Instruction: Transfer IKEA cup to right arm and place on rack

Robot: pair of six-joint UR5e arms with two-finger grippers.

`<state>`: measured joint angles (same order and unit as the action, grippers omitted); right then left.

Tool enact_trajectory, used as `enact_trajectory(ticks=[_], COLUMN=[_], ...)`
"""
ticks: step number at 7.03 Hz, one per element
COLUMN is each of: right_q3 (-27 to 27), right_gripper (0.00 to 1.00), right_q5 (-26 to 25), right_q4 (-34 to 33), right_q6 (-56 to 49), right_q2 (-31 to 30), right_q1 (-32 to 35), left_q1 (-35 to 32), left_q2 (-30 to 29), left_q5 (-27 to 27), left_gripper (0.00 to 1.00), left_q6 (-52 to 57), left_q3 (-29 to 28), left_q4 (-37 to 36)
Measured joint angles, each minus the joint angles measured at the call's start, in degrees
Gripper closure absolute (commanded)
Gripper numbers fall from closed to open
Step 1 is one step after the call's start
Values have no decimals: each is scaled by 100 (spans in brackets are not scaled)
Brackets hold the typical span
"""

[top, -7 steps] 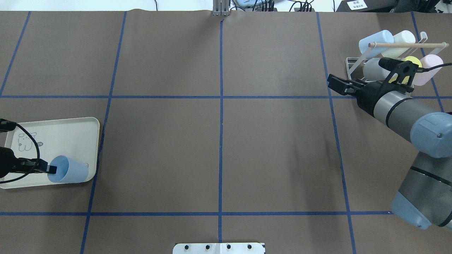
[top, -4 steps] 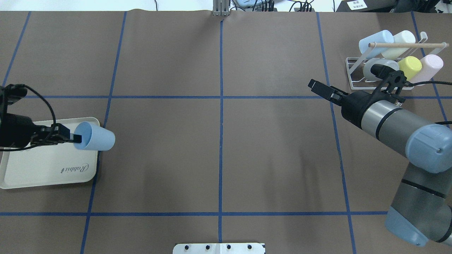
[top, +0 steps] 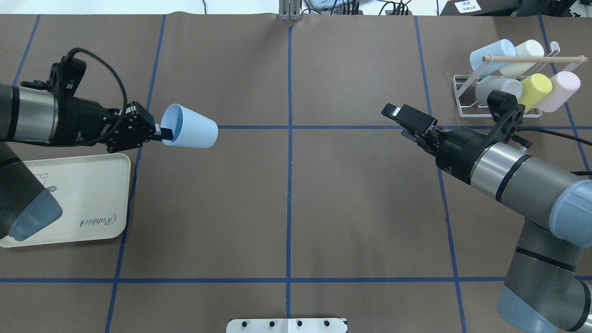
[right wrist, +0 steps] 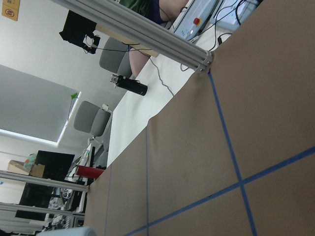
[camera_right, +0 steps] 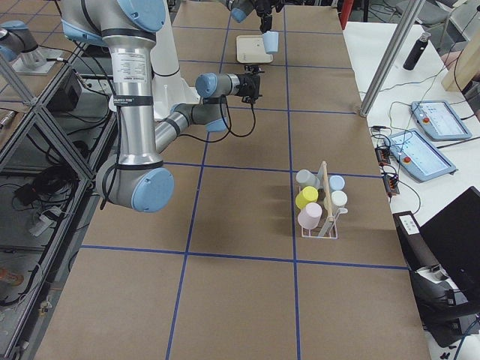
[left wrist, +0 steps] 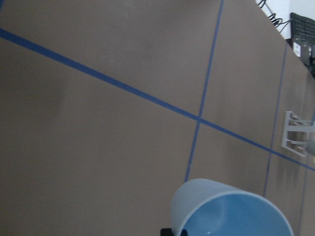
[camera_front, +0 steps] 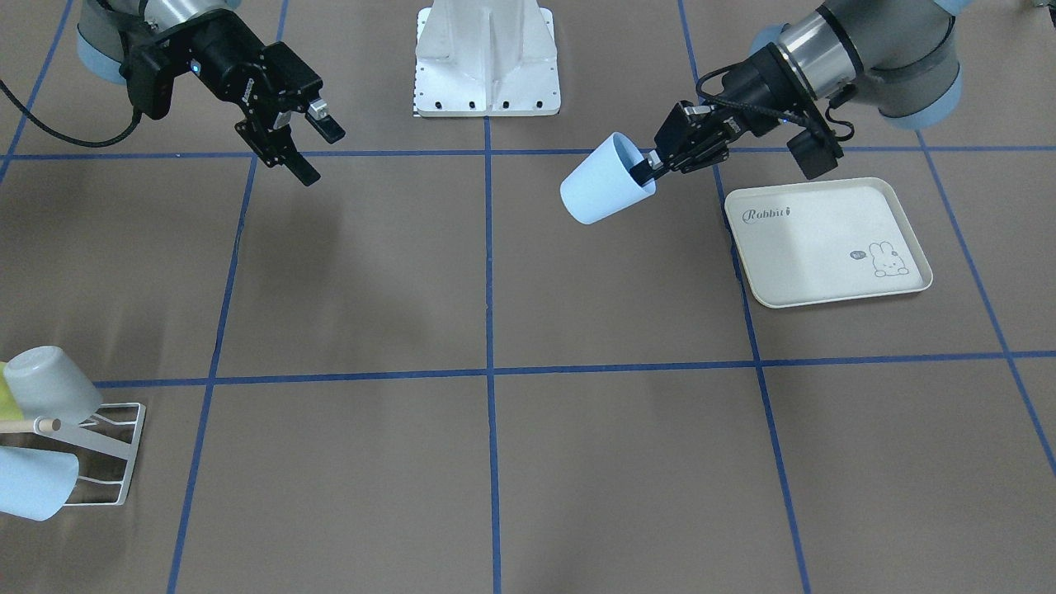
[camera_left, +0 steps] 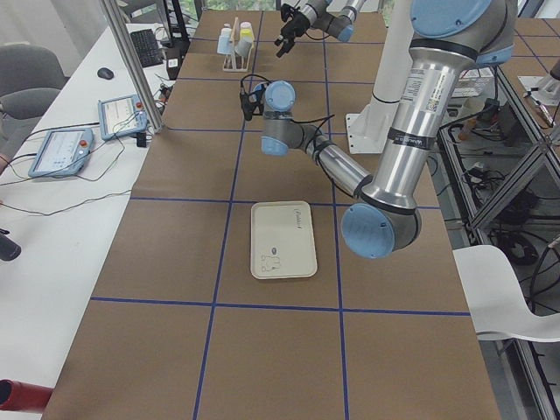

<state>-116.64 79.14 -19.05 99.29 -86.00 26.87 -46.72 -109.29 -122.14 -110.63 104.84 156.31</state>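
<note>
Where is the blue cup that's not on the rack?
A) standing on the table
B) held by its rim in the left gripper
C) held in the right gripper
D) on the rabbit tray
B: the left gripper pinches the blue cup by its rim; the right gripper is open.

Brown paper covers the counter (top: 351, 208), ruled into large squares by blue tape lines (top: 289, 185). Along its far edge runs a white desk (camera_left: 61, 188) with a keyboard (camera_left: 145, 48), a mouse (camera_left: 106, 73) and a black bottle (right wrist: 129, 84). A grey office chair (camera_left: 26, 83) stands behind the desk. An aluminium post (camera_left: 131, 61) rises at the counter's edge. On the near side, a white chair (camera_left: 512, 293) sits by open metal framing (camera_left: 503, 166).
</note>
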Motion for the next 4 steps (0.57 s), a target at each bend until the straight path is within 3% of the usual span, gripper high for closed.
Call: enact_trajectory(ticks=[2,4], right_q3=[28,104], right_gripper=[0,0], right_q5=[695,918], right_q4=[875,1274], right_q6=[506,1257], right_q2=[123,476], right_q1=[-54,-60], left_q1=[744,1489], left_q2=[-227,-288], left_q5=[1166,2131], left_gripper=[100,100], left_q6=[-840,-1060], left_q3=[-286,-415], left_q4=[1527,2465])
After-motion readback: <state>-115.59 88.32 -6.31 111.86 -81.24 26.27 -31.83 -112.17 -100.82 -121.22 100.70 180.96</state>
